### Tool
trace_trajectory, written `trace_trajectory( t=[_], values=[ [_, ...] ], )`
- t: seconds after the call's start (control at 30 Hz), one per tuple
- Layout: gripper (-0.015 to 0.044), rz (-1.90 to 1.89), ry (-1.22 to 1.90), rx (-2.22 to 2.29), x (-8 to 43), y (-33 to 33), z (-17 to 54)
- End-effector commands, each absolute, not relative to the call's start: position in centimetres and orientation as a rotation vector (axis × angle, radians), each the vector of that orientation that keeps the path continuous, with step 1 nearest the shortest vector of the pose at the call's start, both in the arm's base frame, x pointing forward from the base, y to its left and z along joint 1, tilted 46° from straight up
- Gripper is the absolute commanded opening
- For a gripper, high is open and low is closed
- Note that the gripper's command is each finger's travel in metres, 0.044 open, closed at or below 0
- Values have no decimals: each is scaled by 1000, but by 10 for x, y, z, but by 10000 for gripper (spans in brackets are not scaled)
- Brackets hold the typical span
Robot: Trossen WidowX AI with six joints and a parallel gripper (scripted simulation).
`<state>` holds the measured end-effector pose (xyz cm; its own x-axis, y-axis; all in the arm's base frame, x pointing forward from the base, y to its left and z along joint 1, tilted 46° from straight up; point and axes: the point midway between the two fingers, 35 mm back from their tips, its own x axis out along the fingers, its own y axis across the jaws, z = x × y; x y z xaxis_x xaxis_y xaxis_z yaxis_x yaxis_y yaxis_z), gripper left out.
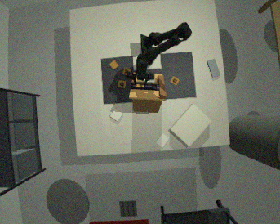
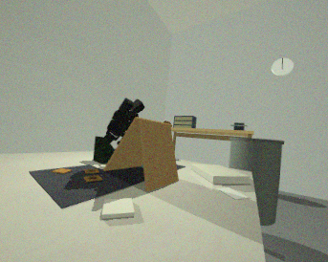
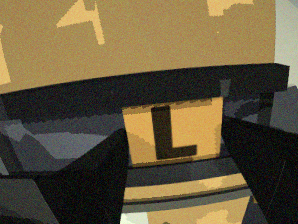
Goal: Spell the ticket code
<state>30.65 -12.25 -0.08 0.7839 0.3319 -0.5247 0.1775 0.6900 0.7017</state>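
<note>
My gripper (image 3: 174, 129) (image 1: 142, 82) is shut on an orange tile marked L (image 3: 186, 125), which appears upright in the wrist view. The tile's upper edge is at a long dark bar (image 3: 150, 86) along the wooden board (image 1: 147, 107) (image 2: 157, 158); whether they touch is unclear. Pale strips cross below the tile. Three loose tiles lie left of the board: one (image 1: 114, 64) (image 2: 62, 170) far out, one (image 1: 126, 71) beside the gripper and one (image 1: 122, 84) (image 2: 92, 178) nearer the board. Another tile (image 1: 175, 80) lies on the right. The ticket's code cannot be read, and the gripper is hidden in the exterior view.
A dark mat (image 1: 183, 91) (image 2: 49, 182) lies under the tiles. A large white slab (image 1: 191, 124) (image 2: 221, 174), a small white block (image 1: 116, 116) (image 2: 119, 208) and a small white piece (image 1: 162, 140) lie beyond the board. A blue-grey box (image 1: 213, 69) is near the counter's right edge.
</note>
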Motion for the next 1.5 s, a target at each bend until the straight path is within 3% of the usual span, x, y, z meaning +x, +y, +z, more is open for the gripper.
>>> trace_trajectory(
  t=[0.0,1.47],
  values=[
    [0,88,689,825,305,-120,-1],
    [0,89,690,827,310,-101,17]
  ],
)
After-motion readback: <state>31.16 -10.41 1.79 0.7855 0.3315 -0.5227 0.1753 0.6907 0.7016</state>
